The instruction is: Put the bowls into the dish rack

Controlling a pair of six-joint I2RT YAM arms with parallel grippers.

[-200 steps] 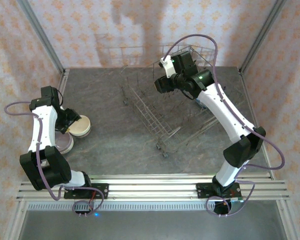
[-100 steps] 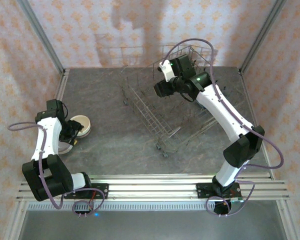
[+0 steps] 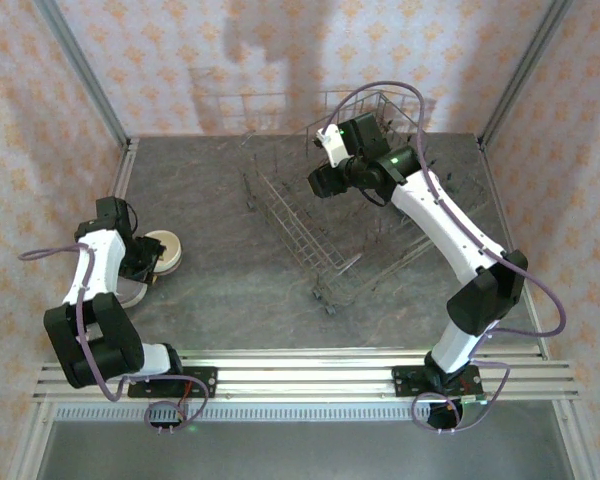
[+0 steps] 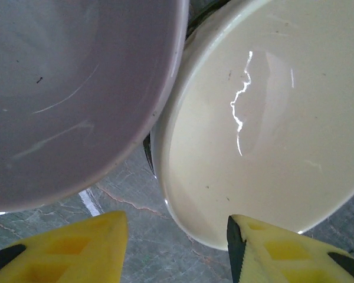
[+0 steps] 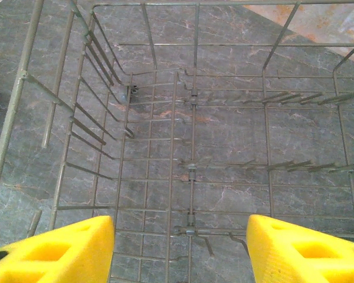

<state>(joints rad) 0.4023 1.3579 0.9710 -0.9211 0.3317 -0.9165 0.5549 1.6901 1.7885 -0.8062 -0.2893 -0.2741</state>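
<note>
Cream bowl (image 4: 265, 130) just ahead of left pincer (image 4: 177, 247), beside mauve bowl (image 4: 71, 88)

Bright glare streak on cream bowl (image 4: 265, 118)

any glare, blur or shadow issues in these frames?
Left wrist: a bright squiggle of glare on the cream bowl; the mauve bowl beside it shows only faint streaks. Right wrist: the dish rack wires are sharp and the light is even. Top external: blotchy shadows on the back wall; the table is evenly lit.
</note>
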